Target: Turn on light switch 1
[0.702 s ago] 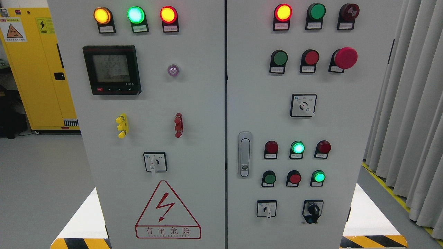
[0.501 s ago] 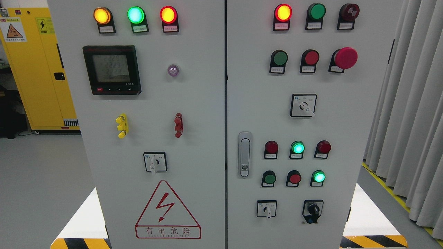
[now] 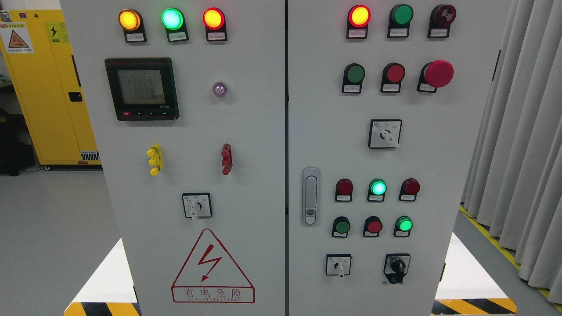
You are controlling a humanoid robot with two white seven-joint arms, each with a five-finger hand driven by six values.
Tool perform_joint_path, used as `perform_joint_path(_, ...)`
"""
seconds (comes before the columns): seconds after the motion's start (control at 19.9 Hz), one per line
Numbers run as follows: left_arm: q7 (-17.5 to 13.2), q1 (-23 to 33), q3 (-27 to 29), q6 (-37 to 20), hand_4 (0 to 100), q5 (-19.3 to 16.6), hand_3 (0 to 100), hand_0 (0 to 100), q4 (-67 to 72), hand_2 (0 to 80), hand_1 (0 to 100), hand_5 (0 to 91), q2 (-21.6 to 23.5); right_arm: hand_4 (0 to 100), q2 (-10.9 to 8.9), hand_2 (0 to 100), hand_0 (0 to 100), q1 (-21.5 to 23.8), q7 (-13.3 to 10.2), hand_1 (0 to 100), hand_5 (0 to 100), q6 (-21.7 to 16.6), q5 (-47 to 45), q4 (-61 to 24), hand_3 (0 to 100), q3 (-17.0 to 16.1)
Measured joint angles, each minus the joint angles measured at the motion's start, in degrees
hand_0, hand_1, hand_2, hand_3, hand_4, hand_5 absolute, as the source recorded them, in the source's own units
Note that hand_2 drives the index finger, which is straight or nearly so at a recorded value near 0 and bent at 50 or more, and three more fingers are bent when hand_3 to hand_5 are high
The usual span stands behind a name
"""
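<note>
The grey control cabinet (image 3: 246, 145) fills the head view, its top and base cut off, 2 doors split by a dark seam. A yellow cabinet (image 3: 48, 87) stands behind at left, pleated curtains (image 3: 518, 131) at right. No robot hand or arm shows, so grip cannot be told. Label print under every button is too small to read, so which control is light switch 1 cannot be told. Candidates sit low on the right door: 3 push buttons (image 3: 372, 226) beneath 3 lamps (image 3: 377, 188). Against the frames before, only the meter (image 3: 141, 88) digits flicker.
</note>
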Motion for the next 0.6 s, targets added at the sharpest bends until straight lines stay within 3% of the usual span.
perform_joint_path(0.05,0.60,0.33,0.01,-0.05,1,-0.01,0,20,-1.07,0.0,19,0.0,0.04,0,0.00,4,0,0.00,0.00,50,0,0.00,0.00,0.00,0,0.00)
perform_joint_path(0.1,1.12,0.61,0.03,-0.14,11,-0.02,7,21,-2.19,0.0,19,0.0,0.08,0,0.00,4,0,0.00,0.00,50,0,0.00,0.00,0.00,0,0.00)
perform_joint_path(0.2,2.00,1.10,0.05,-0.33,16,-0.30,13,21,-4.92,0.0,21,0.0,0.18,0,0.00,4,0,0.00,0.00,50,0,0.00,0.00,0.00,0,0.00)
perform_joint_path(0.5,4.28,3.70,0.30,-0.70,26,-1.59,15,23,-16.02,4.7,25,0.0,1.02,0,0.00,4,0,0.00,0.00,50,0,0.00,0.00,0.00,0,0.00)
perform_joint_path(0.6,4.39,4.99,0.58,-0.72,39,-1.80,26,26,-20.65,9.9,34,16.1,1.31,0,0.00,4,0,0.00,0.00,50,0,0.00,0.00,0.00,0,0.00)
